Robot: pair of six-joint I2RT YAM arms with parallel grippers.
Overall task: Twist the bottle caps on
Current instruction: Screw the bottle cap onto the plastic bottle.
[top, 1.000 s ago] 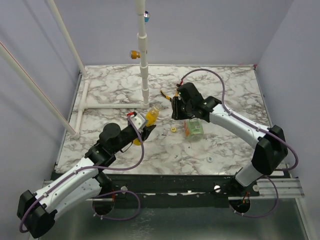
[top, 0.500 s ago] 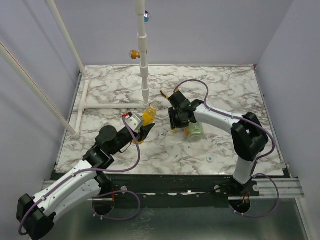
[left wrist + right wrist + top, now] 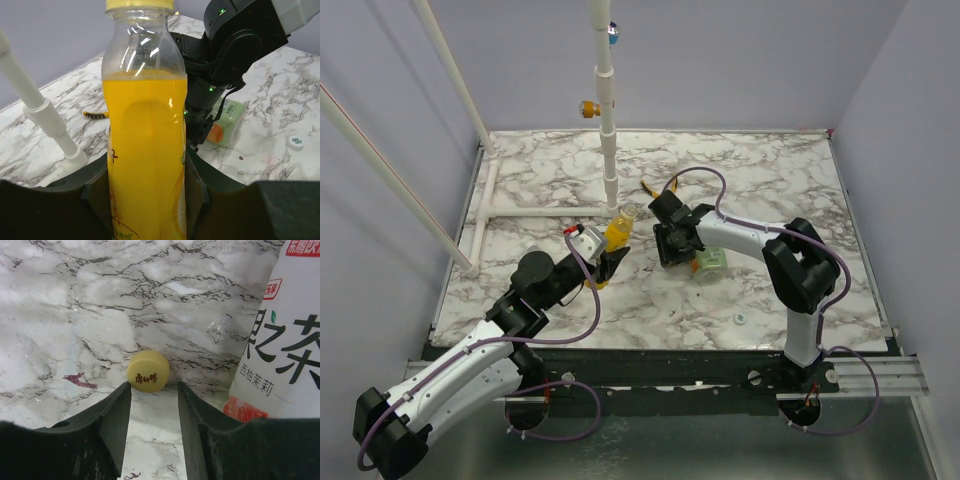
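While the left gripper is clamping the yellow bottle low on its body, with one dark finger pressing each side, the bottle is being held tilted at the table. It is showing clear plastic filled with orange-yellow liquid up to the shoulder and an empty, see-through neck above that. A yellow band is sitting right at the top edge of the left wrist view. Whether that band is a cap or a neck ring cannot be told. From above, the bottle's base is hiding behind the gripper, so contact with the table cannot be told either.

The right gripper is reaching down to the tabletop just right of that bottle, its fingers spread apart and gripping nothing. The yellow cap is lying flat at the mouth of the gap between the two fingertips. It is round and pale yellow, with dark printed characters on its upper face.

The clear bottle is lying on its side just right of the right gripper. Its white and green label is carrying large printed characters and a red-orange patch near one end. The white cap is lying alone toward the near right part of the table, well apart from both bottles, and is showing a small blue-green mark on top. The pliers are lying behind the right gripper, near the foot of a white pipe.
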